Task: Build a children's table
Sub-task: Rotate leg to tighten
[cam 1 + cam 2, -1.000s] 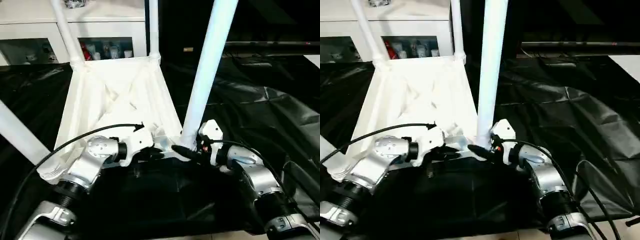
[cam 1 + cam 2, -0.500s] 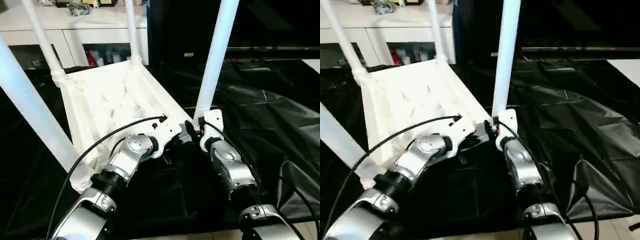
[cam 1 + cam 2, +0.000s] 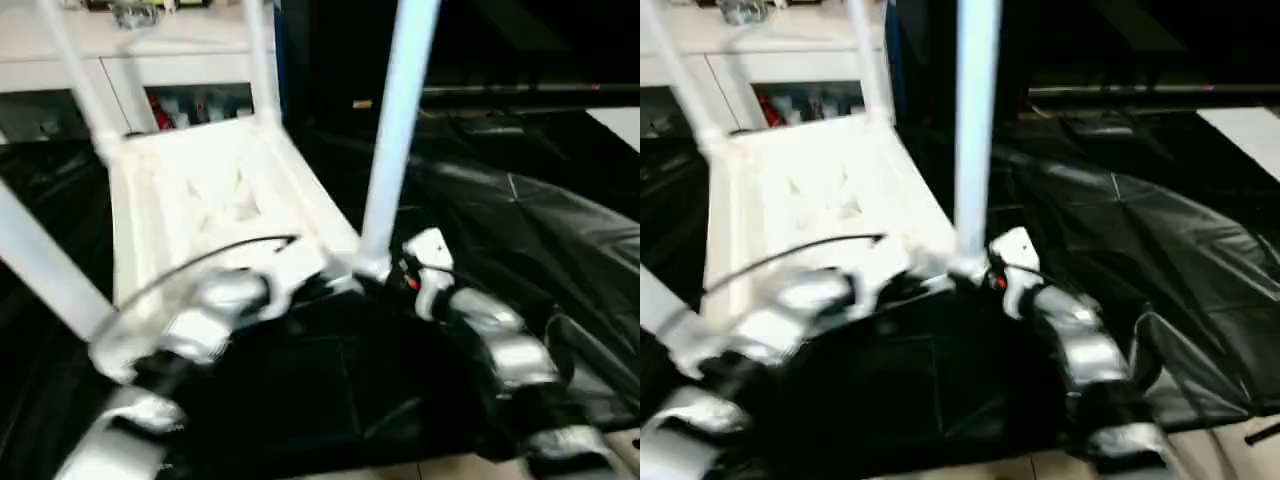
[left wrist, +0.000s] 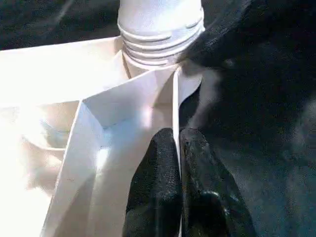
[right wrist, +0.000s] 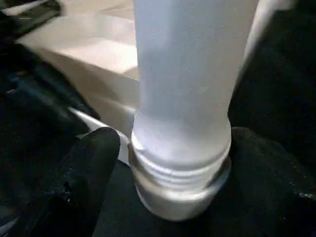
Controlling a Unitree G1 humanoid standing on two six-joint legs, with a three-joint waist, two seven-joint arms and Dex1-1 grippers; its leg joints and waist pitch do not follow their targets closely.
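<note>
The children's table (image 3: 200, 190) lies upside down on the black drape, ribbed underside up, with white legs standing in its corner sockets. My left gripper (image 4: 177, 136) is shut on the thin rim wall (image 4: 176, 98) beside the near right socket. That socket's leg (image 3: 395, 130) rises between the fingers of my right gripper (image 5: 177, 148). One finger (image 5: 94, 163) stands a sliver off the leg's threaded collar (image 5: 180, 168), and the other finger (image 5: 261, 168) is close against it. Other legs (image 3: 258, 60) (image 3: 40, 260) stand at the far and near left corners.
A white cabinet (image 3: 180, 65) with glass doors stands behind the table. Crumpled black drape (image 3: 520, 220) covers the work table to the right. The work table's front edge and a strip of floor (image 3: 400, 470) lie just below my arms.
The whole picture has shifted and blurred, so the camera has moved. Both grippers stay at the table's near right corner, and my right forearm now reaches in from further right.
</note>
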